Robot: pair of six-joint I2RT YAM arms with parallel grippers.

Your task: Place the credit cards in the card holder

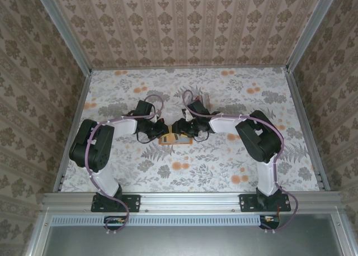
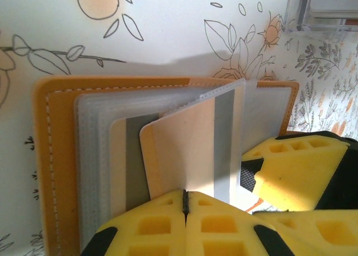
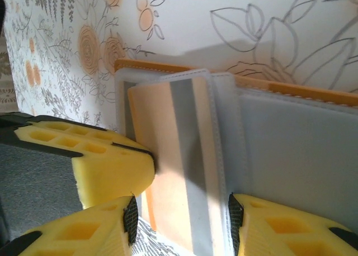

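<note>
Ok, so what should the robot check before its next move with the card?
1. Card holder lying open on the table: ok.
2. Left gripper shut on the near edge of the card: ok.
3. Card's far edge inside the clear sleeve: cannot tell.
4. Right gripper actually gripping: no. Its jaws stand apart, one on each side of the card and sleeve.
5. Clear rack lying apart from the holder: ok.
</note>
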